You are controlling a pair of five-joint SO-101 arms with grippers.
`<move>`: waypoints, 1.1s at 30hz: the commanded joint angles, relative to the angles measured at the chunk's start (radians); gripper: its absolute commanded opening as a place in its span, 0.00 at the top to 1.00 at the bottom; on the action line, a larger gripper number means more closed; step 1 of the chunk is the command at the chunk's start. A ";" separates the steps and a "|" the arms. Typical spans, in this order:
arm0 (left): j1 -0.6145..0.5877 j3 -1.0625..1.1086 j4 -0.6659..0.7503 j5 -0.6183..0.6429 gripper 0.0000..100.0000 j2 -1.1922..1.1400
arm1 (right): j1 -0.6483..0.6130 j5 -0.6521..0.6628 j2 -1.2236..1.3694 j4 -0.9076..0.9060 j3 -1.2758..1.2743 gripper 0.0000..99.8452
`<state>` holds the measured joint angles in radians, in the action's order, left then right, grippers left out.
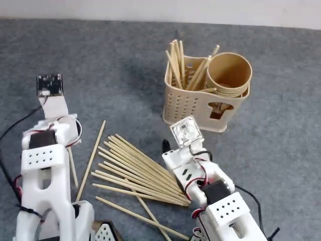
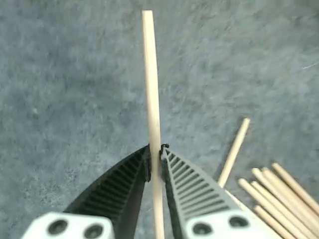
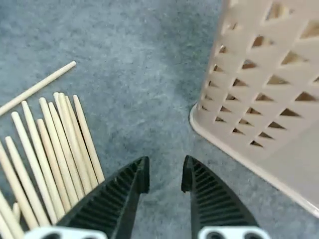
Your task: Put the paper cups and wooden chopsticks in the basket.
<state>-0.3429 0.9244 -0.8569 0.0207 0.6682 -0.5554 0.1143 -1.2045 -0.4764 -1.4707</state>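
Left pincer (image 2: pixel 155 149): clamped on one chopstick (image 2: pixel 151 74), gripped part-way along. The stick runs out ahead over the grey surface (image 2: pixel 65 74).

Right pincer (image 3: pixel 165 172): part open, empty, over the surface between pile (image 3: pixel 55 144) and basket (image 3: pixel 259 89).

A loose stick (image 2: pixel 233 152) lies just beside the pile.

The basket stands upright and holds nested cups (image 1: pixel 229 75) and a bunch of sticks (image 1: pixel 176 63).

The right arm (image 1: pixel 220 201) covers some of the pile's ends. The basket is cut off in the right wrist view.

Matt wooden chopsticks (image 1: pixel 135 170), perforated plastic basket (image 1: pixel 193 103)
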 commanded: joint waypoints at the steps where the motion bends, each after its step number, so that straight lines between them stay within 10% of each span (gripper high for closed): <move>1: 0.067 -0.150 -0.097 0.008 0.99 0.030 | -0.013 -0.002 -0.025 0.091 -0.007 0.88; 33: 0.532 -0.937 -0.207 0.009 0.99 0.030 | -0.013 0.000 -0.025 0.122 -0.036 0.88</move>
<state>0.1051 0.0790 -1.1301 0.0238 0.6682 -0.5585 0.1143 -1.2060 -0.3767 -1.5167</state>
